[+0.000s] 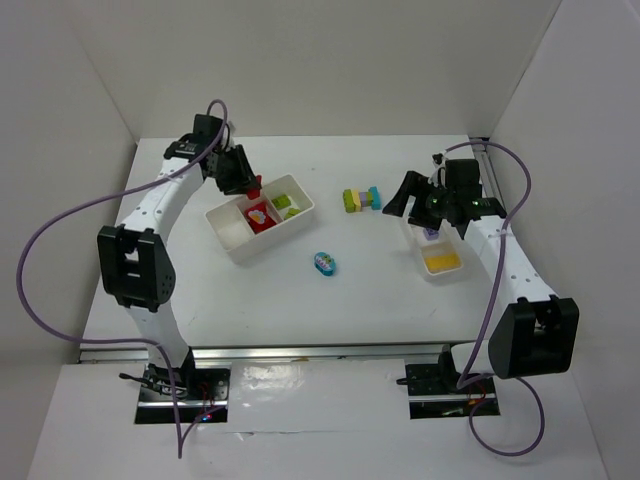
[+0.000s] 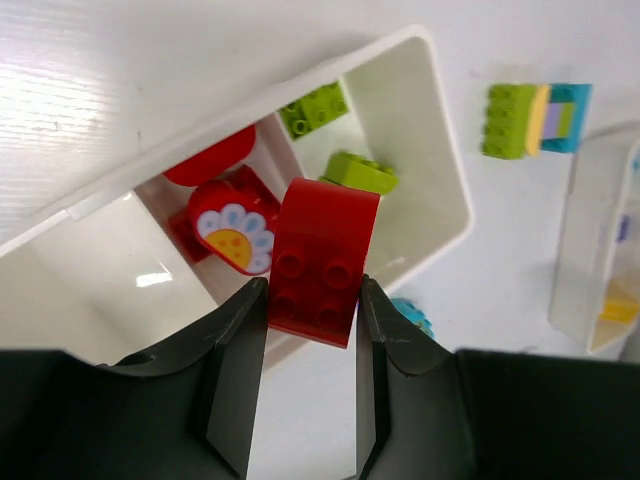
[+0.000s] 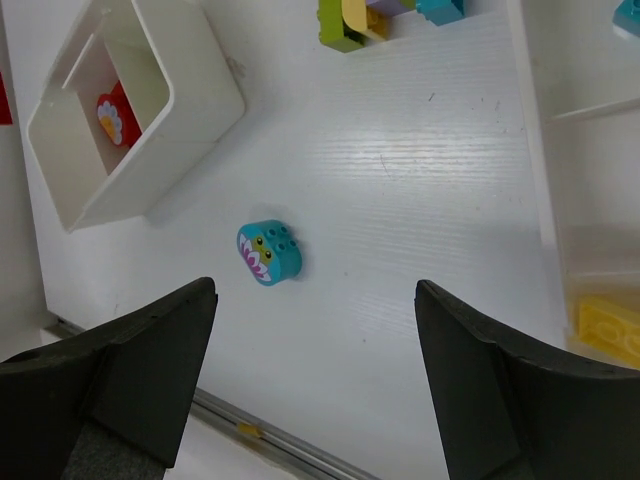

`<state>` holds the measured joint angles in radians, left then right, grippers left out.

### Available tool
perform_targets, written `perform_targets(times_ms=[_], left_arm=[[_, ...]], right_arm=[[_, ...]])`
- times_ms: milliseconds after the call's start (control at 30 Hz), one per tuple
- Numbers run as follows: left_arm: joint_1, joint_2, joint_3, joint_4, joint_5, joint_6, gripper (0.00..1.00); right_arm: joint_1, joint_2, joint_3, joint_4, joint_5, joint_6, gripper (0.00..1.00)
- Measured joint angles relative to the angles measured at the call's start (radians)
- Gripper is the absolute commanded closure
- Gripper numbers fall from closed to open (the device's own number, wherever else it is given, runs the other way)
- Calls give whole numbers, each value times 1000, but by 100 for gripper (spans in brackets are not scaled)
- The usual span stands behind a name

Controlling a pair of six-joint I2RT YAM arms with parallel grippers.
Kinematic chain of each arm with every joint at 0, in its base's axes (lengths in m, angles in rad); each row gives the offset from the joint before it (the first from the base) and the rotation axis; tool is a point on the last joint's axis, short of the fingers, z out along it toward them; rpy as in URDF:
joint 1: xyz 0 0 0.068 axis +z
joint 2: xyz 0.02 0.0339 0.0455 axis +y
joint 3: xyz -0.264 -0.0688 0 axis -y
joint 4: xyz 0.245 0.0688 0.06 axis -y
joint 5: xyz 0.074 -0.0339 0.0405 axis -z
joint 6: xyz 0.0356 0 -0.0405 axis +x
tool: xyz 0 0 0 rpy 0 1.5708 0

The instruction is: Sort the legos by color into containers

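Red lego (image 2: pixel 318 262) was pinched between the left gripper's (image 2: pixel 312 297) fingers, hanging over the middle slot of the wide tray (image 2: pixel 440 150) on the left. A red flower-print brick (image 2: pixel 232 232) lay in that slot, with lime bricks (image 2: pixel 358 172) in the next one. The right gripper (image 3: pixel 315 295) was spread wide with nothing in it, and the cyan lego (image 3: pixel 268 252) sat on the table off to its left. The narrow tray (image 3: pixel 530 130) got cut off at the frame edge, and a yellow and a purple brick (image 3: pixel 612 325) inside were clear.

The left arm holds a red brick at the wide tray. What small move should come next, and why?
Probably shift the left arm's fingers slightly toward the middle compartment of the wide white plastic tray. Their red plastic brick hangs by the divider; red pieces lie in that compartment, lime green bricks next door.
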<state>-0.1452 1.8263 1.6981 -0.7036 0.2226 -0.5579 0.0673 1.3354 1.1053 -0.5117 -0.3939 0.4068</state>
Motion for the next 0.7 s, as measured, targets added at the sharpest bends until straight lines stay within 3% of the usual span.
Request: perform_targets(times_ms=[200, 233, 267, 300, 433, 467, 633, 700], left_arm=[[-28, 106, 35, -31, -107, -14, 99], [-34, 120, 39, -39, -122, -19, 95], [-38, 132, 42, -42, -135, -24, 80], [-45, 142, 45, -48, -148, -27, 80], [-57, 153, 64, -58, -167, -44, 21], [-57, 153, 68, -57, -171, -48, 17], [-60, 155, 89, -66, -205, -52, 17], [-61, 155, 89, -68, -218, -53, 21]], right_arm=[[0, 0, 0, -4, 20, 1, 13], [0, 0, 0, -5, 23, 1, 13], [0, 0, 0, -5, 25, 2, 13], [0, 0, 0, -5, 28, 3, 13], [0, 0, 0, -5, 35, 4, 13], [0, 0, 0, -5, 36, 4, 13], [0, 0, 0, -5, 39, 4, 13], [0, 0, 0, -5, 39, 4, 13]])
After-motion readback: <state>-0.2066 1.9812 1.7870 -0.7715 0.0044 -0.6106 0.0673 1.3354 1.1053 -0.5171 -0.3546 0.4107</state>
